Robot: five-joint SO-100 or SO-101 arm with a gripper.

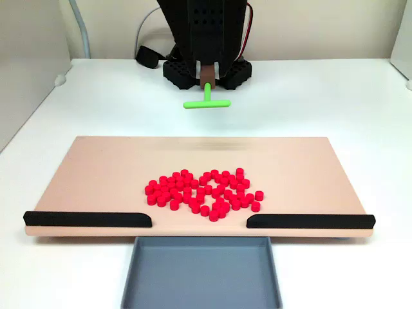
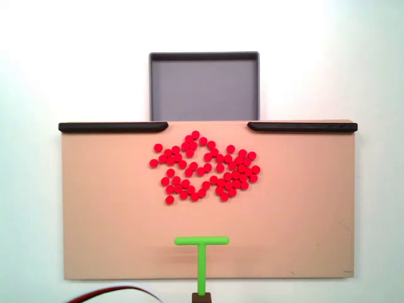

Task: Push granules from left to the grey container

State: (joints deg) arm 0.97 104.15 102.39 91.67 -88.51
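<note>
Dozens of red granules (image 1: 206,190) (image 2: 205,177) lie in a loose cluster at the middle of the tan board (image 1: 96,174) (image 2: 113,221). The grey container (image 1: 132,270) (image 2: 202,88) sits against the board's edge, at the gap between two black bars, and nothing lies in it. My gripper (image 1: 207,76) hangs at the board's opposite side, shut on a brown stub that carries the green T-shaped stick (image 1: 206,103) (image 2: 202,252). The stick's crossbar is raised off the surface and well apart from the granules.
Two black bars (image 1: 87,219) (image 1: 309,221) (image 2: 113,127) (image 2: 302,127) line the board's container-side edge, leaving a gap in front of the container. The arm's black base (image 1: 206,67) stands behind the board, with cables beside it. White table surrounds the board.
</note>
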